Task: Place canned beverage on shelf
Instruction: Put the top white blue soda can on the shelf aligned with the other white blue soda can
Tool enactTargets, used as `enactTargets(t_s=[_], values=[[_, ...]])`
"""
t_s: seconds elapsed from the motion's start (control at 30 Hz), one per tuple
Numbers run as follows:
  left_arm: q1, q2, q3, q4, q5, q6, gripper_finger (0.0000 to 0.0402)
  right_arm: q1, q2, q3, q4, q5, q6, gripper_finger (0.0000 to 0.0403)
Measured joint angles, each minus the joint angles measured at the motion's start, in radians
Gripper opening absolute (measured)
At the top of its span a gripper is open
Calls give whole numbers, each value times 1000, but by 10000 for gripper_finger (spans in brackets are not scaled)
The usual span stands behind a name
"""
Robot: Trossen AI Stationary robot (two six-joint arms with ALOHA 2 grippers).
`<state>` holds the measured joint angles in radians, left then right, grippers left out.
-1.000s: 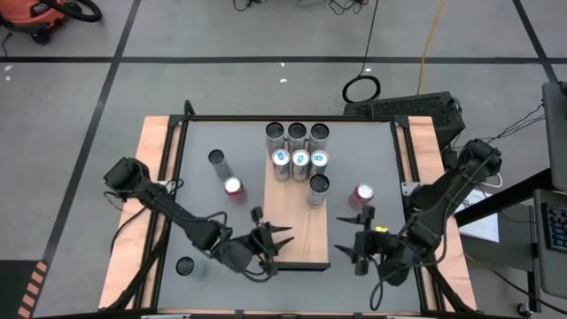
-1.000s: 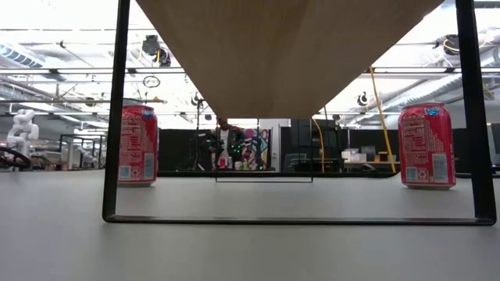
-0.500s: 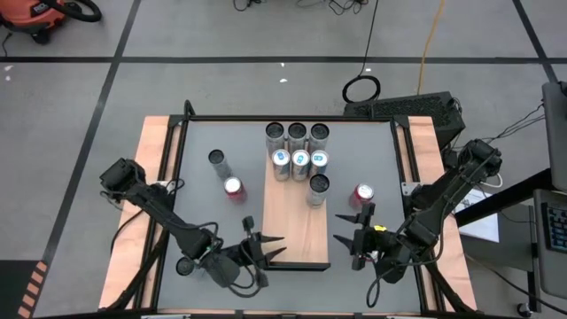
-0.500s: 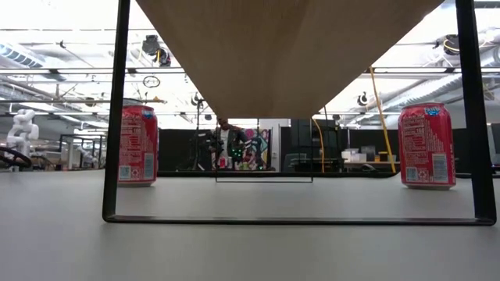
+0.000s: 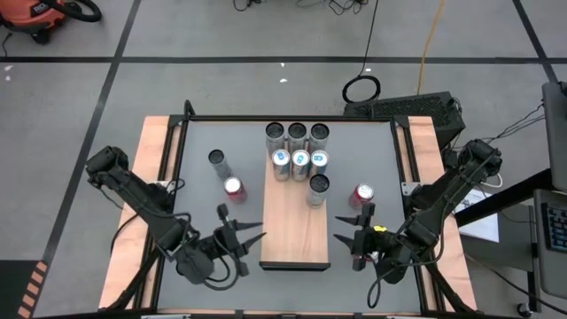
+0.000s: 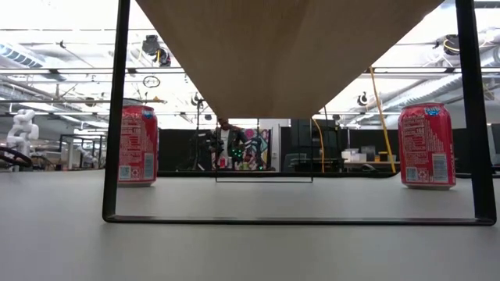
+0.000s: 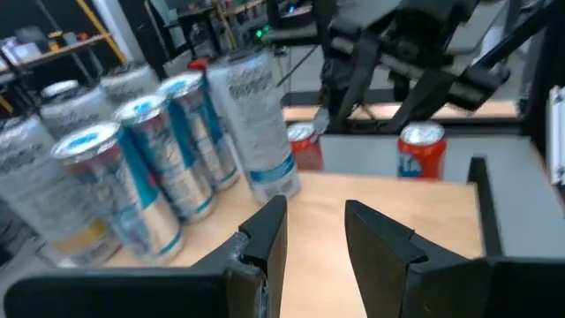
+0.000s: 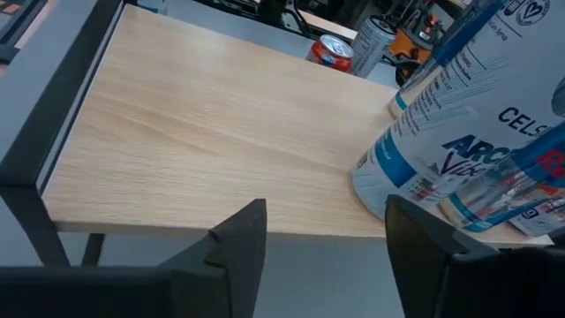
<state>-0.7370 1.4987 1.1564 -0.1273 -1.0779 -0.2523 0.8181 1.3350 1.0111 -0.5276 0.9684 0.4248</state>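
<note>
seven tall cans stood clustered on the shelf's far end, four more on the grey surface either side, while left claw and right claw, both spread and empty, flanked its bare near end.

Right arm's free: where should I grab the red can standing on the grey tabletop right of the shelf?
Grip the red can around its round side wall near mid-height, coming in level from the near table edge, where the right gripper hangs open. It stands upright and apart from the shelf, so both fingers probably fit around it.
</note>
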Motion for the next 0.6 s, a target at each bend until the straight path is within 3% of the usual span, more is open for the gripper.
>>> enactTargets(t_s=[0.27,0.43,0.6], values=[[-6,16,0,-217,1,-226,111,0,0,0,0,-1,3,171],[-23,10,0,-284,10,-246,111,0,0,0,0,-4,8,171],[-22,-10,0,-431,24,-384,111,0,0,0,0,-4,8,171]])
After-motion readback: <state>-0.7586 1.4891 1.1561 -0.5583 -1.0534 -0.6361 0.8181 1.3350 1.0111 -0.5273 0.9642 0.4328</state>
